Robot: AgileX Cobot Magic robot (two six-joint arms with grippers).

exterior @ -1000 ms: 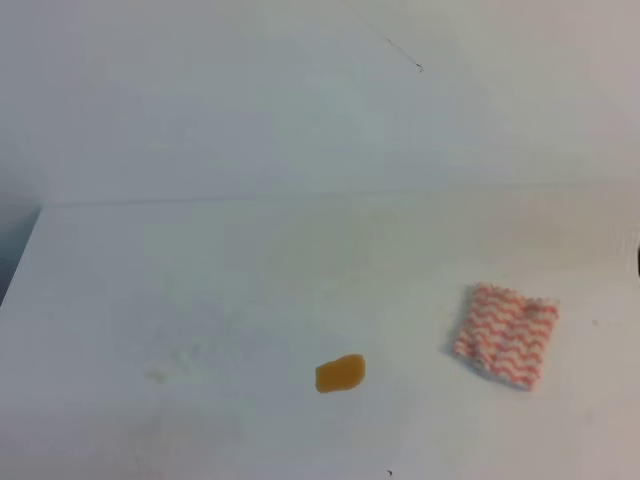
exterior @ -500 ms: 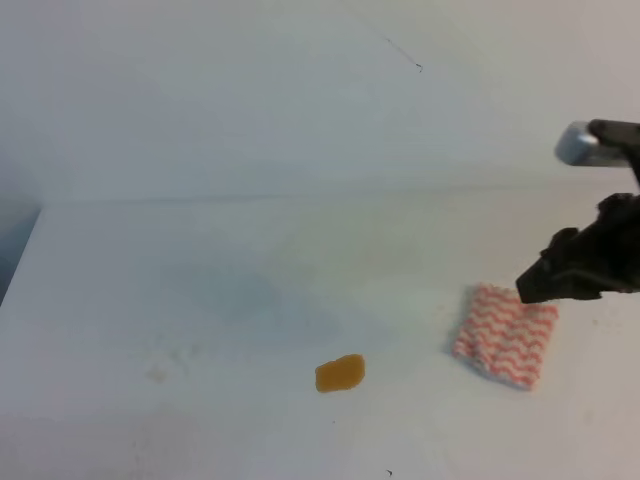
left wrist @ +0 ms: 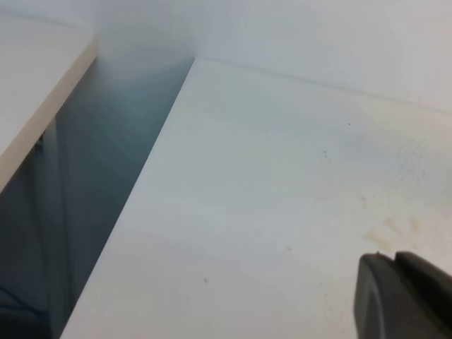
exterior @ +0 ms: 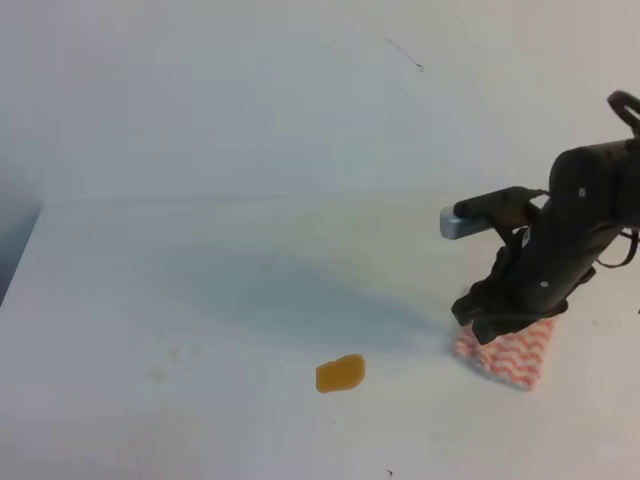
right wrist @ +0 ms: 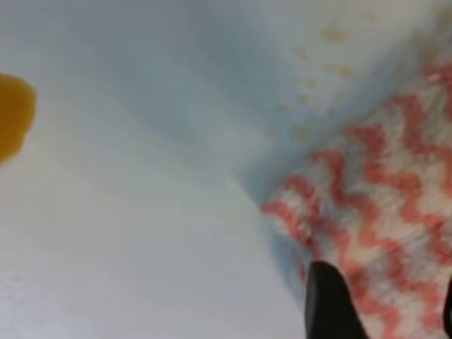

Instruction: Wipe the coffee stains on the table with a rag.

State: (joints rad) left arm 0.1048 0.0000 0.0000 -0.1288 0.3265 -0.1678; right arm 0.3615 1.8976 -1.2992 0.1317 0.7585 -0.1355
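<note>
Exterior high: right gripper [exterior: 497,325] down over rag [exterior: 512,355] at right of white surface [exterior: 200,280]; coffee stain [exterior: 340,373] well left, uncovered.
Left wrist: left gripper [left wrist: 399,300] barely visible, jaws' state impossible to tell.
Right wrist: jaws spread over zigzag rag [right wrist: 367,198]; stain [right wrist: 14,116] far left.
</note>
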